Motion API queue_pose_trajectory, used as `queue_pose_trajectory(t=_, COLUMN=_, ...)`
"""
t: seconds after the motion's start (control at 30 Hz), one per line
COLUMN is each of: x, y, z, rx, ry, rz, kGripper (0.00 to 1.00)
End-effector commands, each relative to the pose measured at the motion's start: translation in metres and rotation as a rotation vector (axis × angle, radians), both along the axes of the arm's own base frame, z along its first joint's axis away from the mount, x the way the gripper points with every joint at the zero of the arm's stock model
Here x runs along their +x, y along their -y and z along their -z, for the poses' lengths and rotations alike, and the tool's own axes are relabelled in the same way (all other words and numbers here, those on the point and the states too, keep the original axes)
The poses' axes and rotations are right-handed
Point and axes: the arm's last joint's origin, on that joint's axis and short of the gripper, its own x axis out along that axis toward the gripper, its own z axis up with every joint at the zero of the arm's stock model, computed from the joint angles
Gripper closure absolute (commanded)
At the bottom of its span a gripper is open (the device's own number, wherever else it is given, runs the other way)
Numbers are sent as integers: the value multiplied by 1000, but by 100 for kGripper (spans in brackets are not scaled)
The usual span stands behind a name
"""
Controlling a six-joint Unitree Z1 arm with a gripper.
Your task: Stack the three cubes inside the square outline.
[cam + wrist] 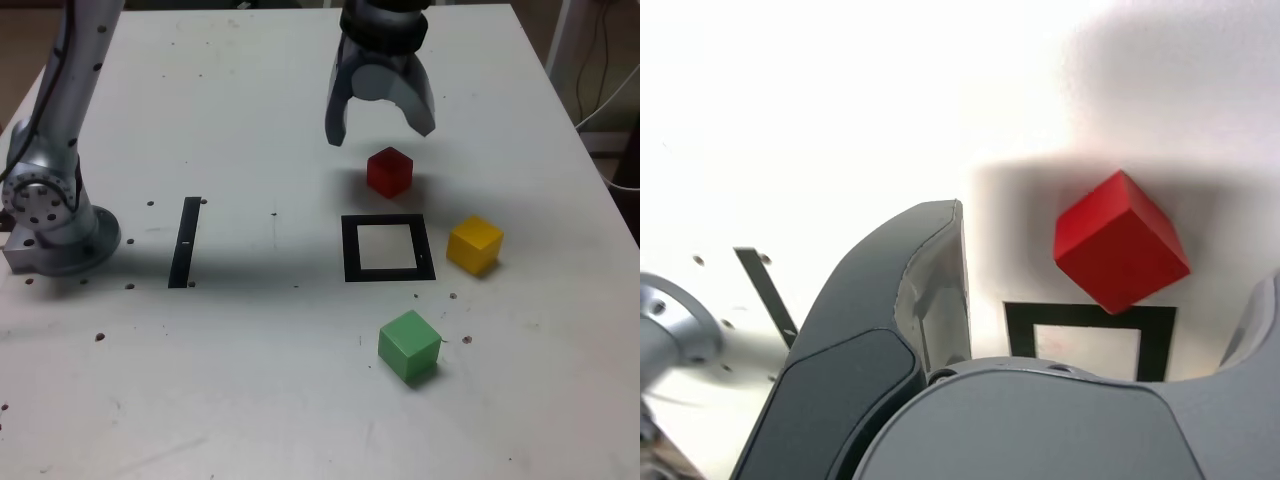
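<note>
the pincer (380, 135) hangs above the desk (270, 380) with its jaws wide apart, near the red cube (390, 172). in the exterior view, the yellow cube (475, 245) sits just right of the square outline (351, 250); the green cube (409, 345) lies below it.
</note>
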Motion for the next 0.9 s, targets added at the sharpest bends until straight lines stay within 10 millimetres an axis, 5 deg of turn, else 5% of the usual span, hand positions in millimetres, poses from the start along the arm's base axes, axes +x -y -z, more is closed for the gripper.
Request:
queue_pose_trajectory(t=0.0, x=-1, y=-1, z=-3, rx=6, ry=4, rz=58, kGripper=1)
queue_pose_trajectory(t=0.37, x=7, y=0, z=-10, rx=-6, ry=52, rz=348, kGripper=1)
queue_pose_trajectory(t=0.87, x=5, y=1, z=10, rx=-3, ry=37, rz=439, kGripper=1)
